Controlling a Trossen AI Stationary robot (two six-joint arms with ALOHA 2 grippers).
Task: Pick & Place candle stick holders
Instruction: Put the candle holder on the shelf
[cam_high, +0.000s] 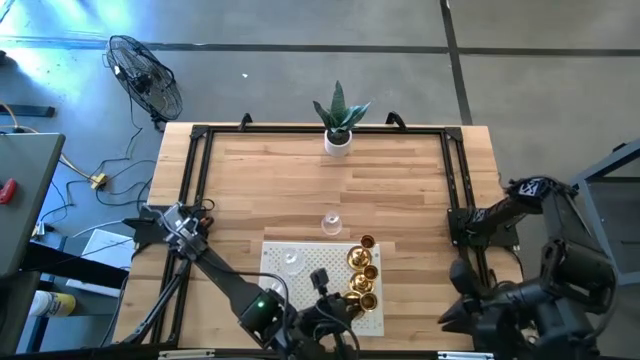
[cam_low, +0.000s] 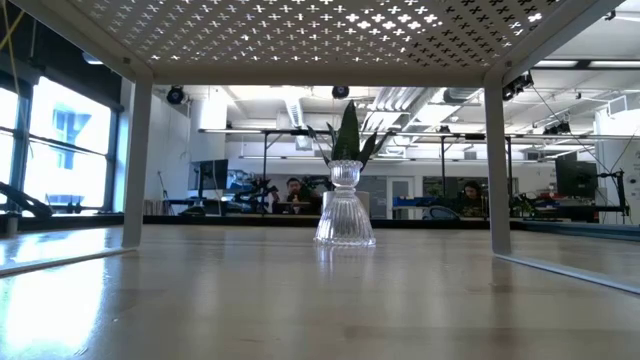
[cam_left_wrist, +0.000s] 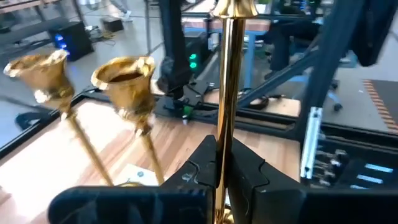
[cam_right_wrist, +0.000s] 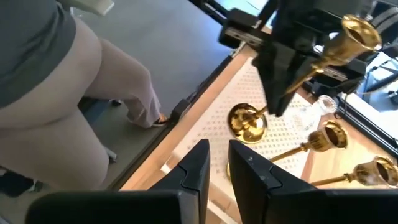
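Glossy brass holders (cam_high: 362, 275), seemingly wooden table (cam_high: 400, 190).

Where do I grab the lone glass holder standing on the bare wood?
Probably the narrow neck of the glass holder, between cup and flared skirt, coming down from above: it stands upright and alone, while the ribbed skirt slopes and may slip.

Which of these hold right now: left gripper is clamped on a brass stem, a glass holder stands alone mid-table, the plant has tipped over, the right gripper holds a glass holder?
1. The left gripper is clamped on a brass holder stem. True.
2. A glass holder stands alone mid-table. True.
3. The plant has tipped over. False: it stands upright at the far edge.
4. The right gripper holds a glass holder. False: nothing is between its fingers.
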